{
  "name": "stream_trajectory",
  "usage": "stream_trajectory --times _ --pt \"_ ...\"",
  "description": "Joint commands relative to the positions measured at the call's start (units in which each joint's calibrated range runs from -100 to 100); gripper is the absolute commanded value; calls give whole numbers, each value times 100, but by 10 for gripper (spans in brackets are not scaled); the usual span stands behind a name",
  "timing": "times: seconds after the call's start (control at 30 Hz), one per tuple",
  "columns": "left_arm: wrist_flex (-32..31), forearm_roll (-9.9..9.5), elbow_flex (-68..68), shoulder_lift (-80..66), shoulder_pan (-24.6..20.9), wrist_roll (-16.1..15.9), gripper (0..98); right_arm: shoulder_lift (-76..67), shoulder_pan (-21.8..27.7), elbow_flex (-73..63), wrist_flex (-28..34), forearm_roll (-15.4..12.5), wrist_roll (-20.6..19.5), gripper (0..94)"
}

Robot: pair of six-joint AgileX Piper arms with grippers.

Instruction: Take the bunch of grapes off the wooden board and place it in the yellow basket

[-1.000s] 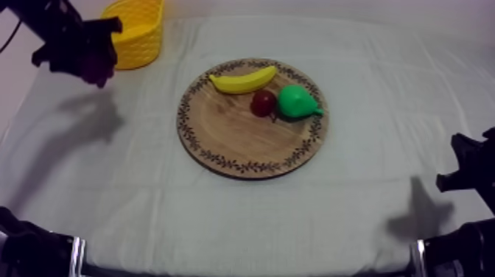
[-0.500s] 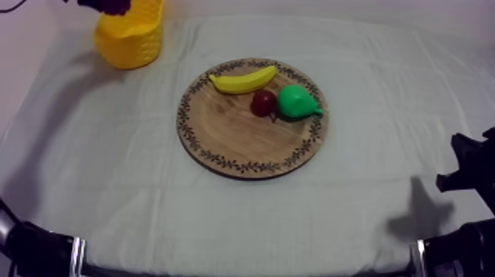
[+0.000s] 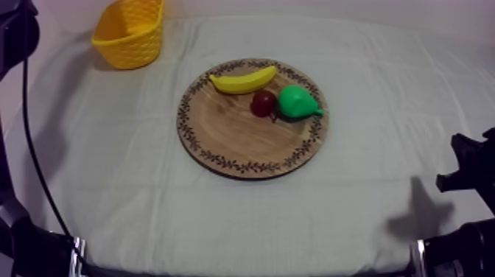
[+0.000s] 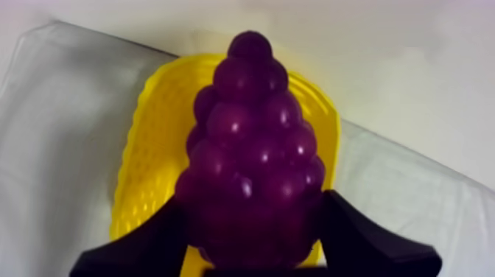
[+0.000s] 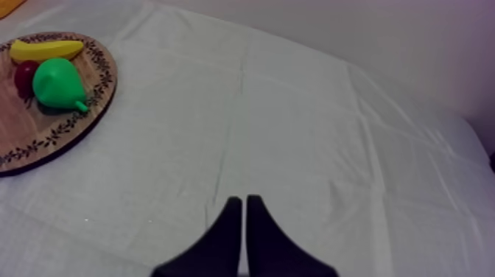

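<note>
As the left tool (image 4: 250, 221), clamped on the bunch of grapes (image 4: 250, 147), arrives over the yellow basket (image 4: 151, 162), only release seems left.

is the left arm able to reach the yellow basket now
Likely yes: the left claw, shut on the bunch of grapes, hangs over the yellow basket with nothing between.

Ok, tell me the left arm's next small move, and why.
Probably lower the grapes a little toward the basket before letting go. The left claw is shut on the grapes, and in the left wrist view the basket's opening lies right behind them. They seem lined up over it but are not yet inside.
</note>
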Motion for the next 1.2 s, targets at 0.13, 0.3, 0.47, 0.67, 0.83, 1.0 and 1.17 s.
stream_trajectory --times 0.13,0.3,0.47,0.67,0.83,1.0,1.17 --pt "-74 -12 -80 502 -20 -1 478 2 3 -1 2 0 0 3" --pt "-266 6 303 541 -38 6 477 2 3 -1 2 0 0 3" --pt "-420 4 601 511 -51 9 477 2 3 -1 2 0 0 3" --pt "-529 14 768 468 -61 13 516 2 3 -1 2 0 0 3" --pt "-676 31 853 453 -58 35 762 2 3 -1 2 0 0 3" --pt "-957 42 863 410 -41 -24 923 2 3 -1 2 0 0 3" --pt "-1085 44 874 375 -16 -27 949 2 3 -1 2 0 0 3"
